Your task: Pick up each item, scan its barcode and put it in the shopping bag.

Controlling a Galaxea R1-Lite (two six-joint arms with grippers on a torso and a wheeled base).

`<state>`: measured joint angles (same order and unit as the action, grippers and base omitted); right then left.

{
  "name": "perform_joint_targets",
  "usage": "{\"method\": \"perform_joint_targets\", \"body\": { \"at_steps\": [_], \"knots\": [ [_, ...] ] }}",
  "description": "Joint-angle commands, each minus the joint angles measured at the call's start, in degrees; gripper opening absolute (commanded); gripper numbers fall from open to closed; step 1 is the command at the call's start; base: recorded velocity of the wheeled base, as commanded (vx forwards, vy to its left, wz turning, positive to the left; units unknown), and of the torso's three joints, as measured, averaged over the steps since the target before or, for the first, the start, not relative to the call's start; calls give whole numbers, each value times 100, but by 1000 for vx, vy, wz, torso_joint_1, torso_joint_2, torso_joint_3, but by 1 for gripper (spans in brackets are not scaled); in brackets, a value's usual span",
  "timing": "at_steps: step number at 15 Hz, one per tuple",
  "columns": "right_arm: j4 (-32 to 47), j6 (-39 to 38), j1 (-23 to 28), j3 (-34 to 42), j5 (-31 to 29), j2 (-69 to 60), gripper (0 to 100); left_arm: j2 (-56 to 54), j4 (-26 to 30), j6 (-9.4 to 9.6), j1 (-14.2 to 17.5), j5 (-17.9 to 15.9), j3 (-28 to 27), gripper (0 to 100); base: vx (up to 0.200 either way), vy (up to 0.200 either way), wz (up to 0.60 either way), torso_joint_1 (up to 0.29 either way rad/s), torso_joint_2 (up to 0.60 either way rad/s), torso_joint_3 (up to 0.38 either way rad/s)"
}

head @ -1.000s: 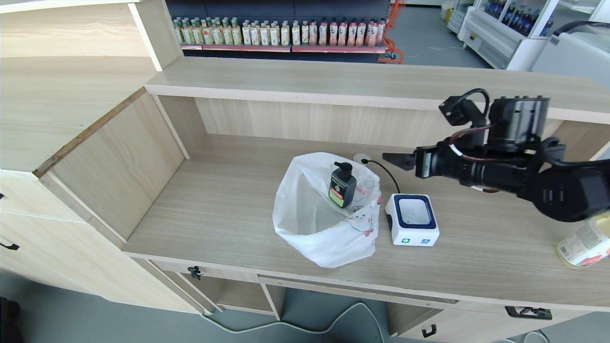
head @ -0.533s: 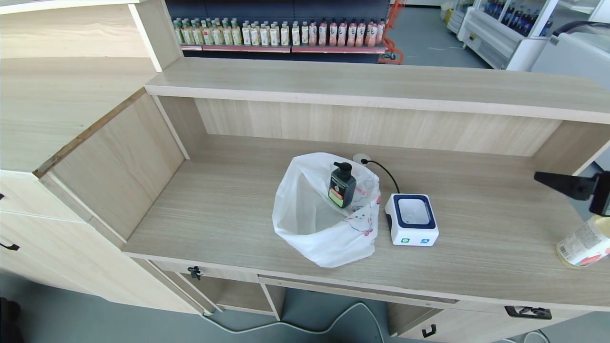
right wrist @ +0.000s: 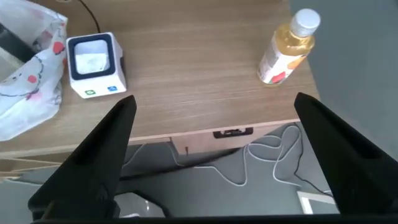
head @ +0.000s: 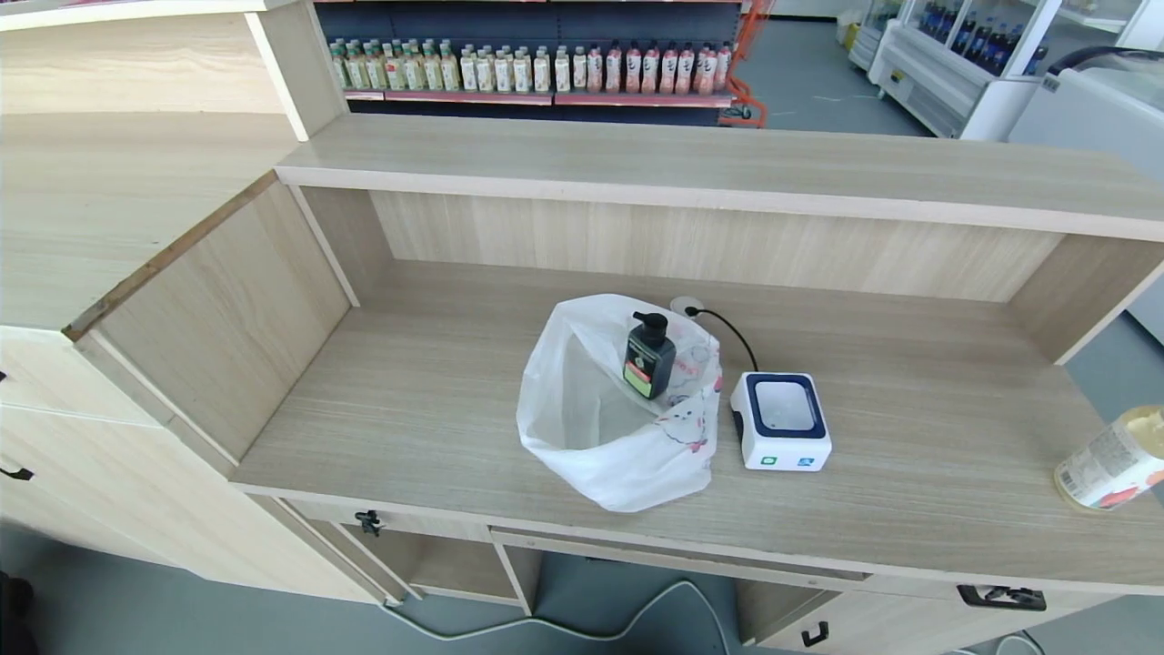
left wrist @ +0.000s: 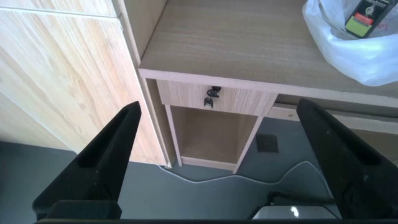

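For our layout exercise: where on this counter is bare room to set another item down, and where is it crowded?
Bare: counter between the left side wall and the shopping bag; also between the scanner and the bottle. Crowded: bag close beside scanner, cable behind.

Counter (head: 436, 400): shopping bag (head: 618, 428), pump bottle (head: 649, 357) inside; scanner (head: 780, 420) just beside, 3 o'clock; drink bottle (head: 1111, 458) well apart, 3 o'clock, at edge.

Bright, even light all over the counter (head: 909, 437), with soft, faint shadows only: one beneath the upper ledge (head: 637, 164), another hugging the bag (head: 618, 459). There's a pale sheen on the scanner (head: 780, 420) window. Straight edges bow towards the head view's borders. Underneath, the floor (left wrist: 186, 202) sits dimmer.
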<state>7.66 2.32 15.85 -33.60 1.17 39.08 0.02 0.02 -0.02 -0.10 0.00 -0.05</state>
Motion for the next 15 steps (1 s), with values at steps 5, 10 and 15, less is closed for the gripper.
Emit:
{"method": "perform_joint_targets", "body": {
  "at_steps": [5, 10, 15],
  "knots": [
    [-45, 287, 50, 512, -346, -384, 100, -2, -2, 2, 10, 9, 5, 100, 0, -200, 0, 3, 0, 0],
    [-36, 287, 50, 600, -346, -401, 100, -2, -2, -6, 10, 9, 5, 100, 0, -200, 0, 2, 4, 4],
    [-10, 419, 59, 916, -574, -525, 100, -2, -2, 2, 10, 9, 5, 100, 0, -200, 0, 5, 1, 3]
  ]
}}
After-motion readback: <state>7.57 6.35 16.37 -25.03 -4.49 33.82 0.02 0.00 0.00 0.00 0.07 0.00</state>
